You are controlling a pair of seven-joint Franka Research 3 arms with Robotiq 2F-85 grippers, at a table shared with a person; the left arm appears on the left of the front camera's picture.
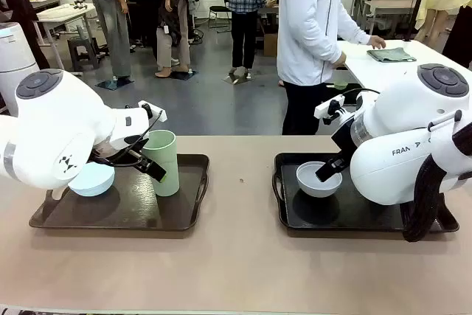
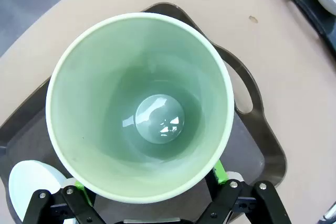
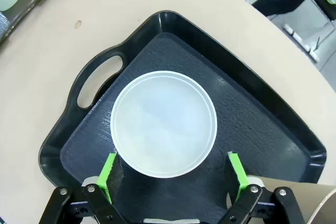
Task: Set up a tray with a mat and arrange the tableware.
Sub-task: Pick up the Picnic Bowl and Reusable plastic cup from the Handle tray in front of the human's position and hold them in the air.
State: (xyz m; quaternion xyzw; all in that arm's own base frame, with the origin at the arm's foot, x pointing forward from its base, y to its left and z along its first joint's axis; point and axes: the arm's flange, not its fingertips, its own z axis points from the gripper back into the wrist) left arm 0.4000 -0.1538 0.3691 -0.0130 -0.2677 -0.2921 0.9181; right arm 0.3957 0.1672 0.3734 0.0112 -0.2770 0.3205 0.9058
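While the left claw (image 2: 150,179) stands open astride the green tumbler (image 2: 142,114) beside the blue bowl (image 1: 92,179) on the brown tray (image 1: 110,213), the right claw (image 3: 172,172) gapes around the white bowl (image 3: 164,123) on the black tray (image 3: 252,124).

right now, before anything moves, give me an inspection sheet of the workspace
surface: beige table, two handled trays; left tray brown, right tray black with a textured dark mat
job's things: pale green tumbler upright and pale blue bowl on the left tray; greyish white bowl on the mat
clutter: one small dark speck on the table between the trays
grippers: left gripper open, pads either side of the tumbler; right gripper open, pads flanking the greyish white bowl
cables: black hose looping along the right arm
surroundings: person in a white top at the far side, by a white table with a folded cloth; more people behind
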